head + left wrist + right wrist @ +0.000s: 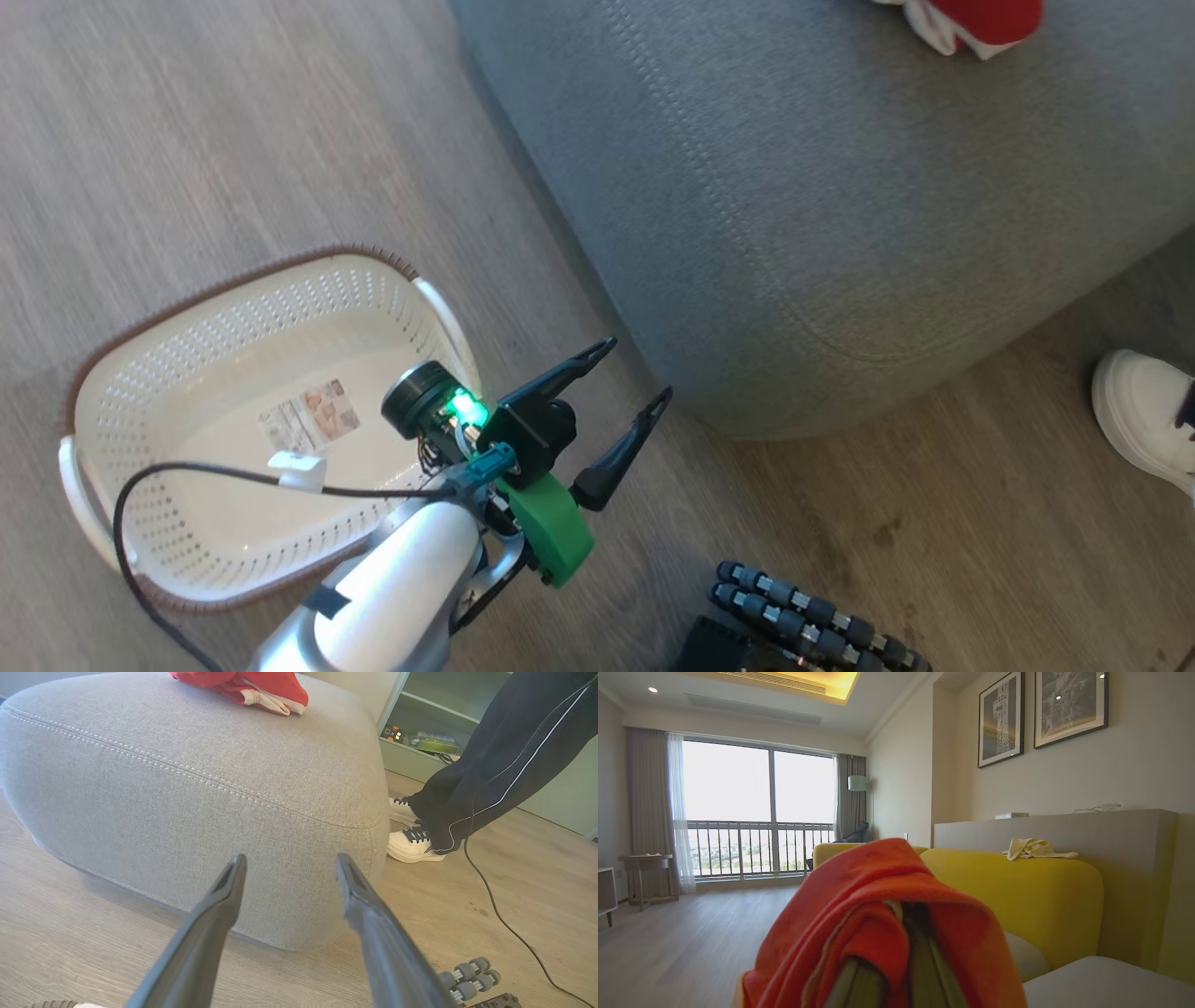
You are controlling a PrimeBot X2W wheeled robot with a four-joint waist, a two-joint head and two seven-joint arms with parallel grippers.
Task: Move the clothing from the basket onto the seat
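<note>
1 perforated cream basket (233, 308), woven rim.
Left gripper (639, 369) wide open, empty; right gripper (896, 970) clamped on red clothing (878, 891); rounded grey fabric seat (840, 187) at 2 o'clock.

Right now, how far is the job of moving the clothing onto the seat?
Done: the basket is empty, its label sticker bare, and red clothing lies on the seat. In hand: the right gripper is shut on a red garment, not yet released. To do: release it on the seat. The left gripper is open and empty.
</note>
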